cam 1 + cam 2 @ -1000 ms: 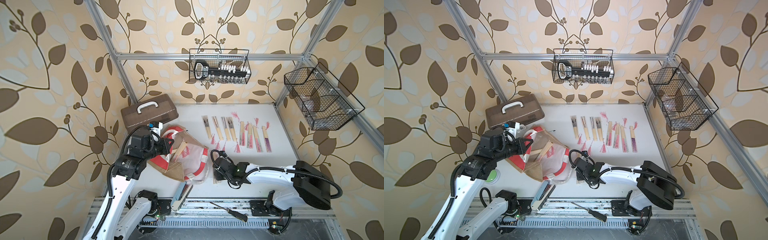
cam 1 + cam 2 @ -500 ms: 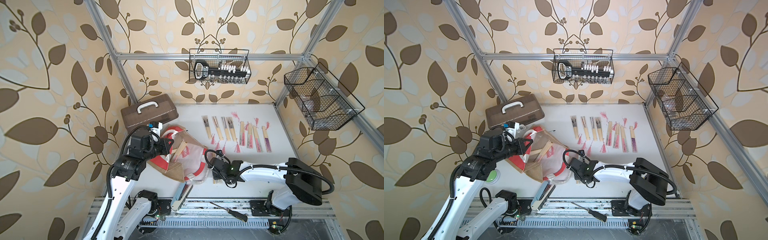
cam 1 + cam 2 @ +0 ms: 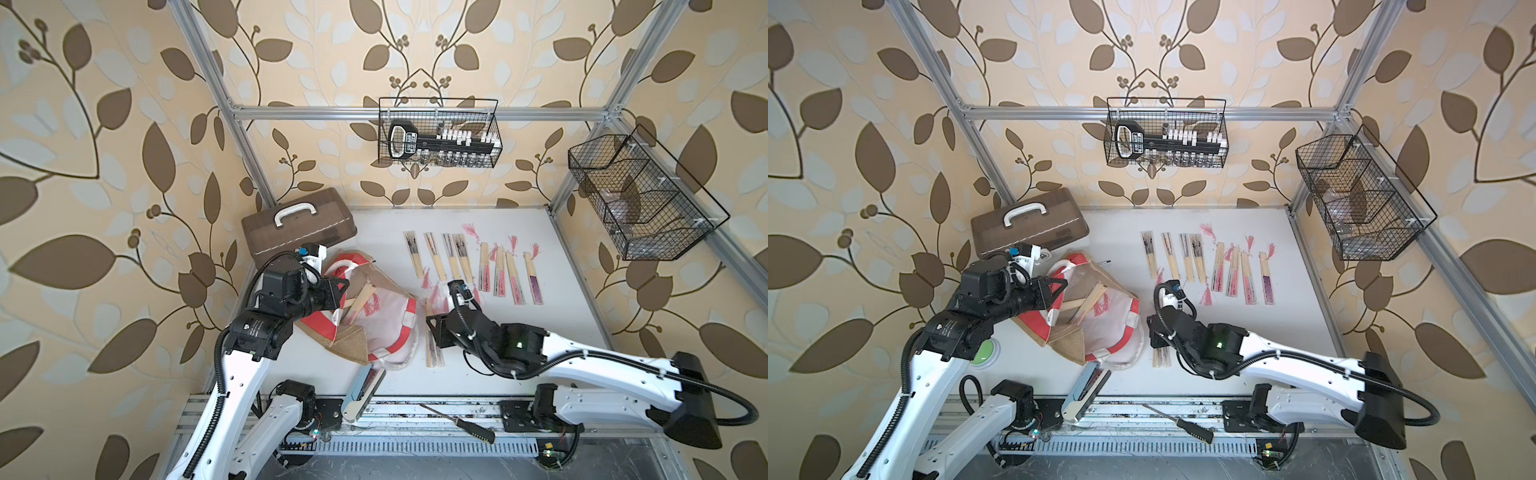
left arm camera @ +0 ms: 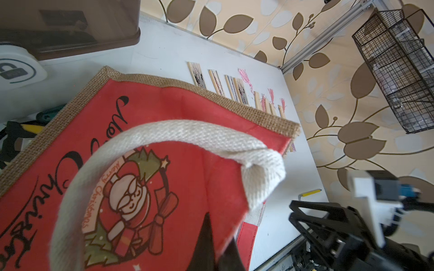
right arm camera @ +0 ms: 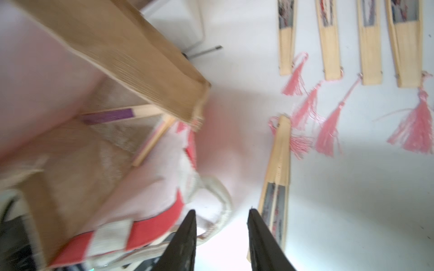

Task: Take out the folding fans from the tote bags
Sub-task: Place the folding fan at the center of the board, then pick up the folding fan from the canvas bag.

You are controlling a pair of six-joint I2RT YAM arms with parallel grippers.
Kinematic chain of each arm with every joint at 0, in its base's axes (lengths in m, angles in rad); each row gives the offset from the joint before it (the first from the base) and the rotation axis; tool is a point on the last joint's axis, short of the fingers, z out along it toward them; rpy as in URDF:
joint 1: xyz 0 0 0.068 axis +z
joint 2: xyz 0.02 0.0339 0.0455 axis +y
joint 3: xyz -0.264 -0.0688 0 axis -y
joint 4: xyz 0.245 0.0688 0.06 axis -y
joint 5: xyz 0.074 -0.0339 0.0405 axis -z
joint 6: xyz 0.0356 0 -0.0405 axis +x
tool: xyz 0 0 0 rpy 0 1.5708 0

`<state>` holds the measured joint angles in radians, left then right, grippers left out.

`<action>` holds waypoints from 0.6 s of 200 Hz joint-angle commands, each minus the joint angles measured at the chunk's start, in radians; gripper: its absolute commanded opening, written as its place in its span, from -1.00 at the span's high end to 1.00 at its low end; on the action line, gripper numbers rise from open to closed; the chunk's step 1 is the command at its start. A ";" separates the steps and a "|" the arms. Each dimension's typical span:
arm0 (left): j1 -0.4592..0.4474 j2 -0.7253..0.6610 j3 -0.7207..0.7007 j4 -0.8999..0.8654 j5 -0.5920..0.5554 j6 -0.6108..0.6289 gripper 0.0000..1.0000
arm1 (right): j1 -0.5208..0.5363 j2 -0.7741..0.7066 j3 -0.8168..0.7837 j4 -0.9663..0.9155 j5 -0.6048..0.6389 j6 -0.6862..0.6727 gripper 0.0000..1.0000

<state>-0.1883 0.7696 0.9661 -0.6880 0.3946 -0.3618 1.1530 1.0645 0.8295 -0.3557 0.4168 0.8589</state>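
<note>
The tote bag [image 3: 374, 328] [image 3: 1100, 332] lies open on the table, red-and-white panels up. My left gripper [image 3: 338, 289] [image 4: 217, 246] is shut on its red panel edge [image 4: 178, 131], holding it up. Folding fans [image 3: 361, 301] [image 5: 145, 65] with pink tassels lie inside the bag. Several more fans [image 3: 478, 262] [image 3: 1208, 262] lie in a row on the white table. One fan [image 3: 432, 353] [image 5: 277, 164] lies just right of the bag. My right gripper [image 3: 432, 328] [image 5: 221, 211] hovers over it, open, nothing between its fingers, by the bag's white handle [image 5: 220, 199].
A brown plastic case [image 3: 299, 224] stands behind the bag. A light-blue stapler-like tool [image 3: 361, 390] and a black-handled screwdriver [image 3: 461, 424] lie at the front edge. Wire baskets hang on the back wall [image 3: 438, 137] and the right wall [image 3: 640, 199].
My right gripper swung left toward the bag, then drew back slightly, and its jaws stand as wide as before. The left arm and the bag have not moved.
</note>
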 commanded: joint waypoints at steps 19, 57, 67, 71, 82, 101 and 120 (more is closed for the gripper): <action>0.007 0.004 0.028 0.061 0.107 0.034 1.00 | 0.086 0.011 0.015 0.229 0.033 -0.020 0.26; 0.007 -0.001 0.022 0.090 0.157 0.028 1.00 | 0.123 0.243 0.071 0.417 0.000 0.020 0.36; 0.006 0.000 0.023 0.090 0.167 0.035 1.00 | 0.136 0.313 0.105 0.450 -0.018 0.014 0.36; 0.007 0.000 0.022 0.090 0.170 0.039 1.00 | 0.142 0.338 0.121 0.453 -0.018 0.017 0.36; 0.006 -0.002 0.019 0.096 0.169 0.047 1.00 | 0.155 0.402 0.158 0.472 -0.020 0.018 0.37; 0.006 -0.009 0.022 0.102 0.172 0.063 1.00 | 0.169 0.494 0.210 0.467 0.030 0.052 0.37; 0.006 -0.011 0.023 0.115 0.184 0.066 1.00 | 0.163 0.579 0.247 0.460 0.065 0.126 0.36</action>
<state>-0.1883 0.7799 0.9661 -0.6605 0.5266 -0.3367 1.3159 1.5700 1.0233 0.0734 0.4183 0.8944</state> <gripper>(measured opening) 0.046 0.317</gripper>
